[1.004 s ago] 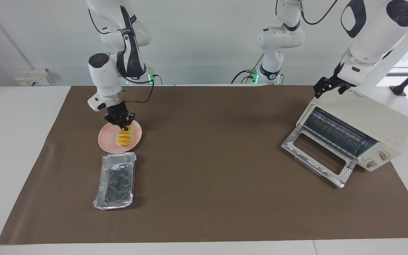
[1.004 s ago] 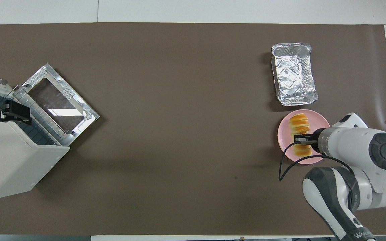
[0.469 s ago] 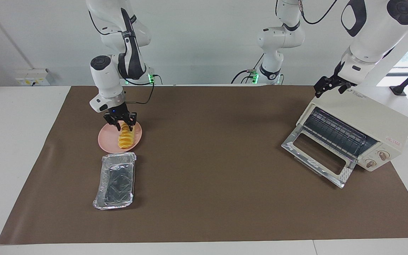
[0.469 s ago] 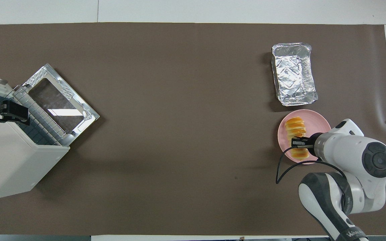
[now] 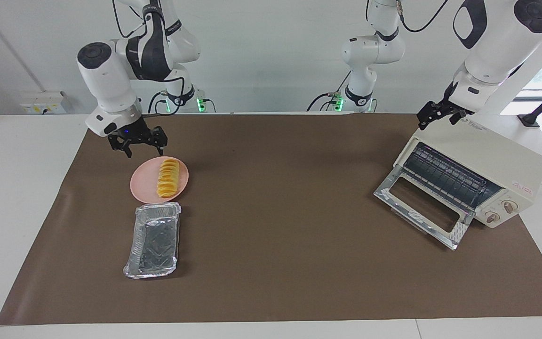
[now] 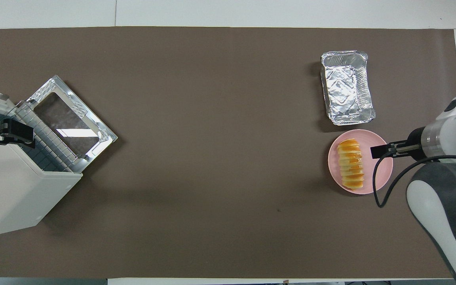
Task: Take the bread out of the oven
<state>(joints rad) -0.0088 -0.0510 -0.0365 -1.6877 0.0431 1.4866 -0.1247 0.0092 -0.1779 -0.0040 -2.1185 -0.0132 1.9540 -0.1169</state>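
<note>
The right gripper (image 5: 137, 142), jaws now spread and empty, has let go of the bread (image 5: 167, 178) and risen clear of the pink plate (image 5: 143, 181), so the transfer out of the oven (image 5: 475, 176) appears complete. The bread, a ridged golden-orange loaf, lies on the plate just beside the foil tray (image 5: 153, 240). The left gripper (image 5: 438, 114) waits over the oven's top, apparently open.

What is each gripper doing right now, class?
Left gripper: open, empty, over the oven.
Right gripper: open, empty, raised beside the plated bread.
</note>
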